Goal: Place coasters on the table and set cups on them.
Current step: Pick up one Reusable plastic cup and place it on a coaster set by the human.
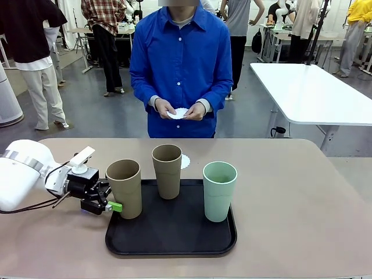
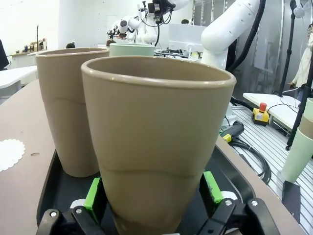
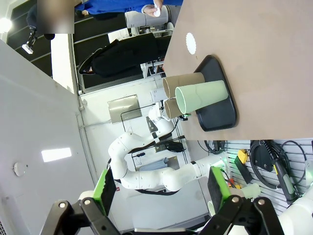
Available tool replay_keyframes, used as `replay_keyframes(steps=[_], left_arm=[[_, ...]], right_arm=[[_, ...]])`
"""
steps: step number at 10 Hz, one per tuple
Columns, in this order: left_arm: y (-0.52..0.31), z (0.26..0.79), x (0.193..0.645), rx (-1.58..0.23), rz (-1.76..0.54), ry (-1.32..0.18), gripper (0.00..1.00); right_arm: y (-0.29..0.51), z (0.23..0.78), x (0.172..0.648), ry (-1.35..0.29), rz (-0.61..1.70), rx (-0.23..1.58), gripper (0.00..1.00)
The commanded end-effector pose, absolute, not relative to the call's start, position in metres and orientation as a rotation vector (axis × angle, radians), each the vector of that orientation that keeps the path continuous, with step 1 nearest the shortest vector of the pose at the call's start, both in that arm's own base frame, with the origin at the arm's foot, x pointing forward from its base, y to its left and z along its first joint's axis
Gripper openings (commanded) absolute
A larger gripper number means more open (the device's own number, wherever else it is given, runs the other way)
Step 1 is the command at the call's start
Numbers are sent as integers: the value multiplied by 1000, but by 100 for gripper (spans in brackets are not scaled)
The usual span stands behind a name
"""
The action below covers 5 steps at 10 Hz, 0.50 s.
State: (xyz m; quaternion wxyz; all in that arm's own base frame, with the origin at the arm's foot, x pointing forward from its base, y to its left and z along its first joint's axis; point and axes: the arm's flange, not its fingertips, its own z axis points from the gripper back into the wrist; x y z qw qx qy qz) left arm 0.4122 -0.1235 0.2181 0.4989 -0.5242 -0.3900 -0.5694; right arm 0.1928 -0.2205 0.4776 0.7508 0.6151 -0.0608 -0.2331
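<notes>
Left tool [image 2: 152, 193] is closing round the near tan cup [image 1: 124, 189], green pads low down on either side, not yet gripping, close to the base. That's the worry right there: a tall tapered cup held down low looks top-heavy, so I'd say a quick lift or swing could tilt it in the pads.

The cup stands on the black tray [image 1: 174, 244], at the tray's 9 o'clock. If it's dragged rather than raised, the base could catch on the raised rim.

Out from there, the second tan cup [image 1: 167, 171] stands at the tray's 12 o'clock, near the first one. A careless arc that way could knock it over.

One coaster [image 1: 185, 161] lies on the worktop [image 1: 290, 192] just past the tray's far rim, at about 1 o'clock, half hidden behind that second cup. So the straight route to it is blocked, and thin paper could skid if the cup lands off-centre.

The mint cup [image 1: 220, 192] waits at 3 o'clock. The person's hands [image 1: 180, 110], at 12 o'clock across the worktop, hold another coaster [image 1: 177, 113].

Right tool [image 3: 161, 188] hangs well off, fingers spread, holding nothing.
</notes>
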Motion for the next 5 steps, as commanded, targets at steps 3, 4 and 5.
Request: replay_keyframes(steps=[3, 4, 5], left_arm=[[-124, 214, 412, -1266, -1416, -1020, 4], [-122, 217, 412, -1264, -1418, -1016, 0], [-121, 222, 409, -1244, -1416, -1004, 0]], right_arm=[[-221, 478, 193, -135, -504, 1352, 100], [-221, 478, 193, -135, -504, 1352, 100], [-221, 478, 193, -135, -504, 1352, 100]])
